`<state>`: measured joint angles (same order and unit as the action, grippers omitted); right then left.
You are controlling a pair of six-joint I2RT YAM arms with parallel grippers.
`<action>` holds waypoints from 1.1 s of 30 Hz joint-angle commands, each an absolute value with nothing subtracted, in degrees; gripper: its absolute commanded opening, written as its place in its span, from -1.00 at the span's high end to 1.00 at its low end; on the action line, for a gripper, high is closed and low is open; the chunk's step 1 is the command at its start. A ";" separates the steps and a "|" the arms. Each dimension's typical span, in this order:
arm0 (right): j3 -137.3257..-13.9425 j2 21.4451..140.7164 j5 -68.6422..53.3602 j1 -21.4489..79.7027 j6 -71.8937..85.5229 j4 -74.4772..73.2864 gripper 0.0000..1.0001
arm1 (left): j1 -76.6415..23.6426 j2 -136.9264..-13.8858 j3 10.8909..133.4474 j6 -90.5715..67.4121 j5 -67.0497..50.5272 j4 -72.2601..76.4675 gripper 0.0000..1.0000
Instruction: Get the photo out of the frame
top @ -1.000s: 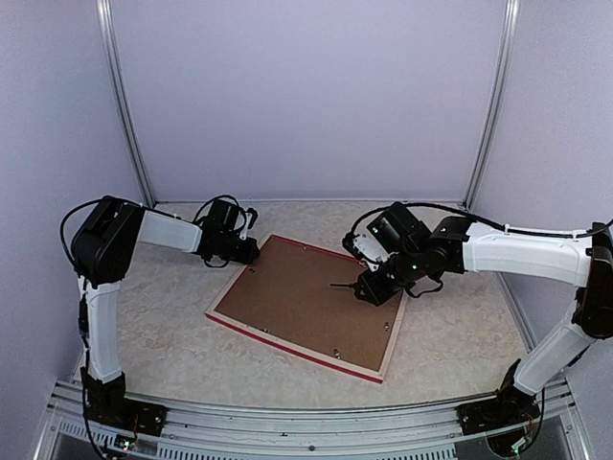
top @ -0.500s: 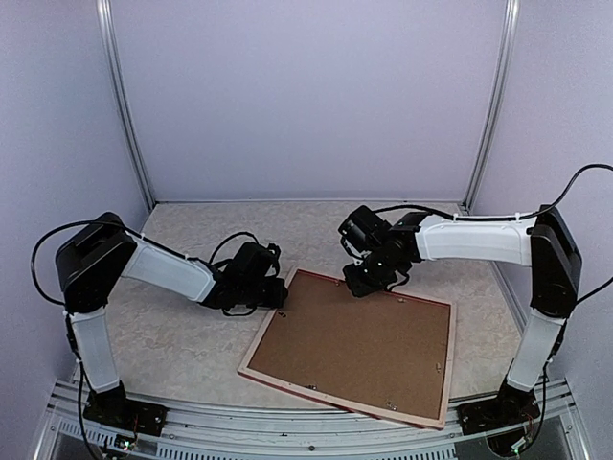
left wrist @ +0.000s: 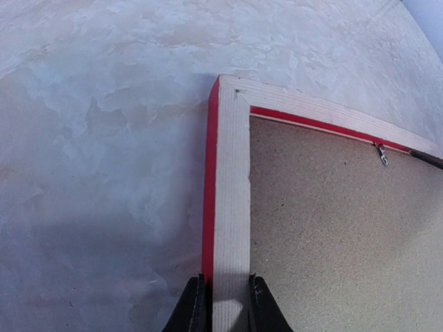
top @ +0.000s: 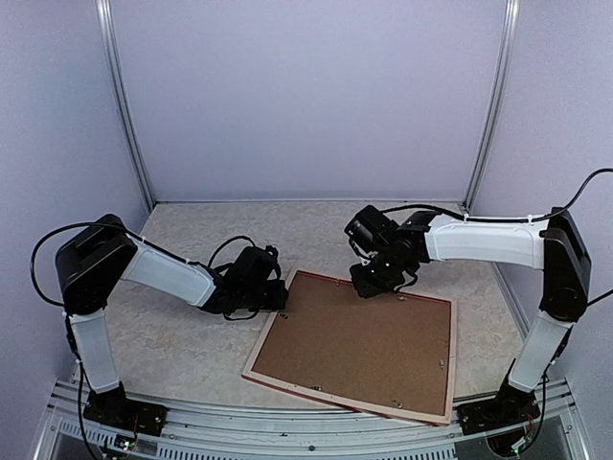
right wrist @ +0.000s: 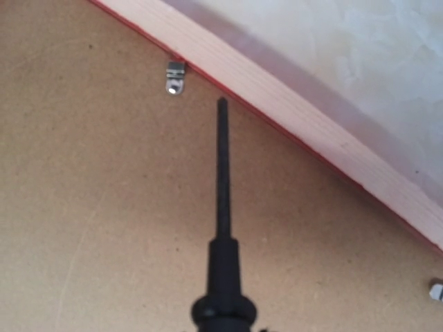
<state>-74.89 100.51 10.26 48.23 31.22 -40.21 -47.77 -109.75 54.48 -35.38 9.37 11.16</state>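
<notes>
The frame (top: pixel 335 395) lies face down on the table, pale wood back up, red rim at its edges. The plain brown backing board (top: pixel 359 345) fills it; the photo is hidden beneath. My left gripper (top: pixel 281 297) is shut on the frame's left rail (left wrist: pixel 232 187) near the far left corner, one finger on each side (left wrist: pixel 223 304). My right gripper (top: pixel 369 283) hovers over the far rail (right wrist: pixel 291 117) and holds a black-shafted screwdriver (right wrist: pixel 222 207). The screwdriver's tip sits just below and right of a small metal clip (right wrist: pixel 175 76) on the board; my fingers are out of the right wrist view.
More metal clips sit along the frame's inner edges (right wrist: pixel 436 289), (top: pixel 442 362). The left wrist view shows one clip (left wrist: pixel 381 153) with the screwdriver's shaft (left wrist: pixel 426 158) beside it. Pale marbled tabletop (top: pixel 172 335) surrounds the frame. Walls close in at the back and both sides.
Over the second, my left gripper moved the frame toward the near right and turned it. In the last half second both grippers and the frame shifted only slightly.
</notes>
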 commanded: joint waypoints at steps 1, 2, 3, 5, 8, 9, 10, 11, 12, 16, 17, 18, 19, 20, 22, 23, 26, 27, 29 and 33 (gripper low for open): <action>-76.56 102.49 10.21 48.60 31.04 -37.91 1.00 | -49.46 -111.53 52.08 -39.31 4.16 5.45 0.90; -77.04 103.12 10.24 48.56 30.83 -37.89 1.00 | -49.55 -111.53 52.06 -39.29 4.28 5.45 0.90; -77.65 103.81 10.39 48.60 30.65 -38.00 1.00 | -49.62 -111.61 52.05 -39.29 4.23 5.45 0.90; -78.40 104.81 10.69 48.58 30.26 -37.86 1.00 | -49.87 -111.60 52.23 -39.14 4.25 5.45 0.90; -79.11 105.82 10.18 48.48 29.83 -37.31 1.00 | -50.22 -111.70 52.43 -38.96 4.17 5.54 0.90; -79.29 106.13 10.11 48.53 29.64 -37.15 1.00 | -50.33 -111.71 52.47 -38.87 4.18 5.55 0.90; -79.52 106.45 10.09 48.47 29.61 -37.10 1.00 | -50.42 -111.75 52.47 -38.81 4.13 5.54 0.90; -79.76 106.66 10.01 48.51 29.50 -36.97 1.00 | -50.45 -111.83 52.47 -38.71 4.10 5.58 0.91; -80.11 106.89 9.91 48.50 29.40 -36.80 1.00 | -50.47 -111.94 52.47 -38.68 4.10 5.63 0.91; -81.13 107.44 8.10 48.61 28.32 -35.57 1.00 | -50.67 -112.30 52.52 -38.45 4.09 5.71 0.91; -81.45 107.62 7.63 48.71 28.06 -35.37 1.00 | -50.71 -112.32 52.59 -38.41 4.10 5.71 0.91; -81.88 107.90 7.45 48.73 27.97 -35.38 1.00 | -50.73 -112.28 52.61 -38.36 4.11 5.71 0.91; -82.18 108.19 7.26 48.82 27.72 -35.46 1.00 | -50.84 -112.24 52.56 -38.24 4.21 5.71 0.91; -82.52 108.58 7.03 48.90 27.38 -35.56 1.00 | -50.88 -112.24 52.63 -38.23 4.41 5.65 0.91; -83.27 109.43 6.70 49.22 27.12 -36.00 1.00 | -50.98 -112.07 52.57 -38.16 4.56 5.69 0.91; -83.58 109.89 6.52 49.42 26.87 -36.11 1.00 | -50.98 -112.00 52.63 -38.08 4.65 5.64 0.92; -84.52 111.15 5.52 50.38 25.78 -36.13 1.00 | -51.06 -112.06 52.57 -37.97 4.94 5.58 0.92; -85.02 111.56 4.69 50.96 25.16 -36.06 1.00 | -51.13 -112.06 52.56 -37.97 4.99 5.55 0.92; -85.94 112.15 2.58 52.21 22.96 -35.85 1.00 | -51.09 -112.15 52.56 -37.97 5.16 5.45 0.92; -85.79 110.87 -2.89 53.75 20.56 -34.47 1.00 | -51.07 -111.93 52.76 -37.82 5.74 5.20 0.92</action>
<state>-84.90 111.11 4.47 51.66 24.18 -35.99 -48.97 -109.78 54.46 -36.42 11.44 11.09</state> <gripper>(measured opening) 0.197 0.159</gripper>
